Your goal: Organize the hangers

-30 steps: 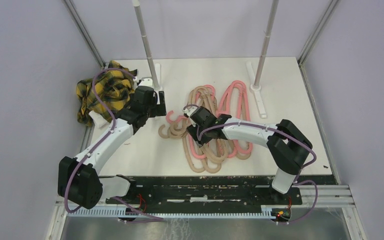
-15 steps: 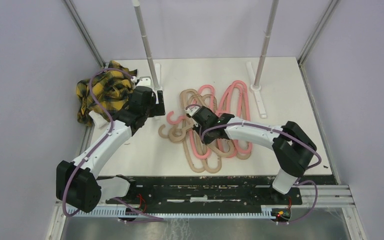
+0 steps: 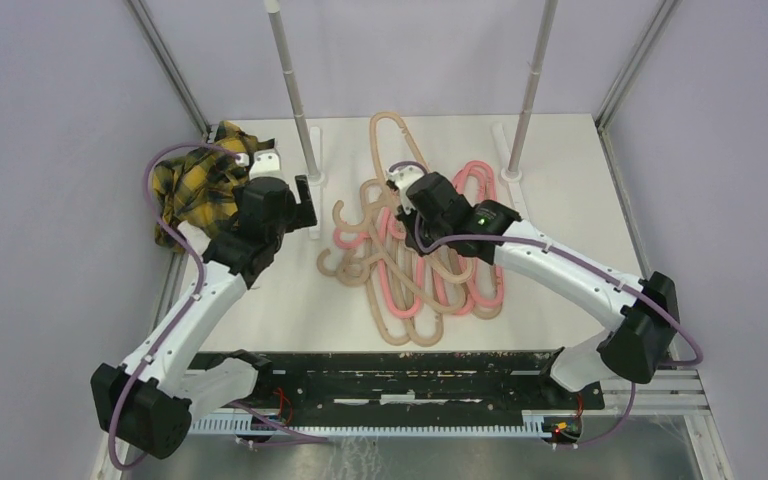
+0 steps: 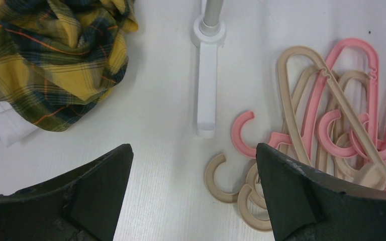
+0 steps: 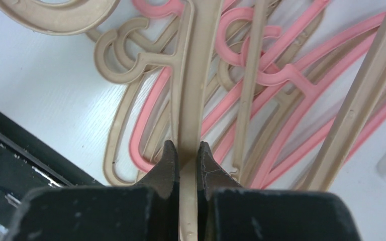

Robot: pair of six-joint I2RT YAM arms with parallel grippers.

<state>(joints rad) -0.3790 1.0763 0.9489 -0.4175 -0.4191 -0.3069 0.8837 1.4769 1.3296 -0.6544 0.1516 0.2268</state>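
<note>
Right gripper (image 5: 185,149) is clamped tight on a beige hanger (image 5: 187,95). The wrist view shows the jaws pinching its flat bar, with no gap either side. From above, that hanger's long axis runs near to far. Its rounded far end reaches towards the far edge of the table (image 3: 580,200), between the left pole (image 3: 295,100) and the right pole (image 3: 530,90), and closer to the left one. Where its hook lies I cannot tell.

The rest of the pile of hangers (image 3: 412,300), pink and beige tangled together, lies flat just near of the gripper. Their hooks curl out to the pile's left.

Left gripper (image 4: 193,150) hangs wide open with nothing in it, over bare table beside the left pole's foot. Those loose hooks are just to its right, and the plaid cloth (image 3: 190,180) is bunched at its far left.

So the right arm owns this hanger, and whatever comes next turns on carrying that long axis clear of the tangle. A pink loop crosses close under the bar and could snag. The left arm sits nearer the spare hooks.
</note>
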